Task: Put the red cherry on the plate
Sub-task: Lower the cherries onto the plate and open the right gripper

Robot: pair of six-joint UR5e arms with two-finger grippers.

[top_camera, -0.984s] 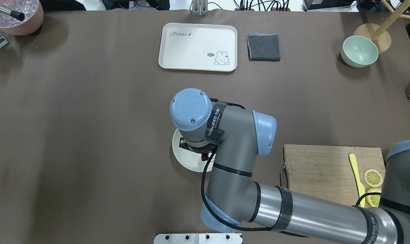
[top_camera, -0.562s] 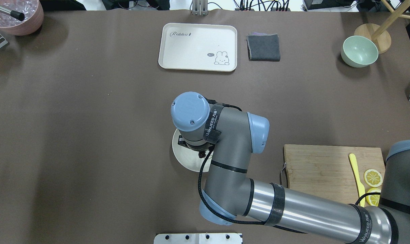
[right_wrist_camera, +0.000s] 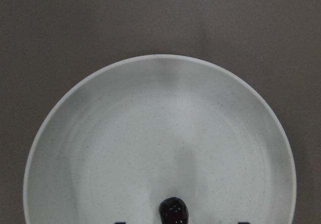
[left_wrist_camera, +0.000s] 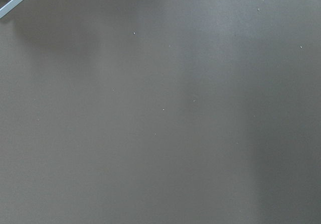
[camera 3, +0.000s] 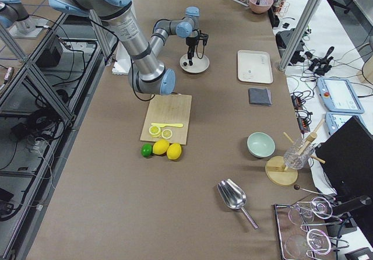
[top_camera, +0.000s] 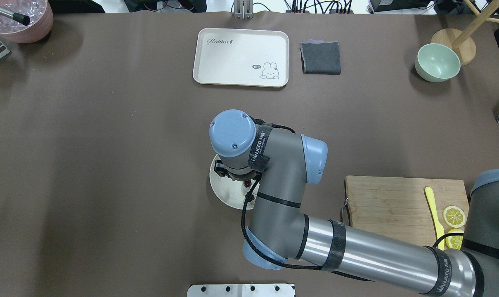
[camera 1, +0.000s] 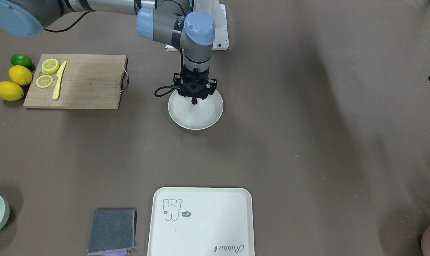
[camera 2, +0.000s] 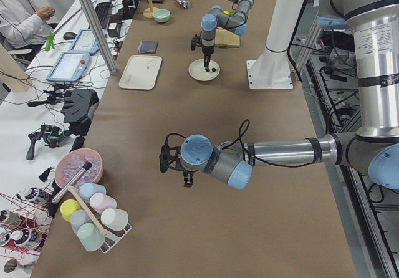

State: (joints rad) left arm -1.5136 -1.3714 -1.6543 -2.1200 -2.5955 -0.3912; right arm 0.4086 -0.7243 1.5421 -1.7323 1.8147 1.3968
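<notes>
Our right gripper (camera 1: 196, 96) has shifted slightly over the plate (camera 1: 197, 118), jaws spread, the cherry (camera 1: 194, 101) lying free on it: placement looks done.

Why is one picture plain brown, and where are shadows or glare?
Left wrist view: just bare table, unevenly shaded. Right wrist view: soft grey shadow across the plate above the red cherry. Overhead view: glare streak on the right arm.
</notes>
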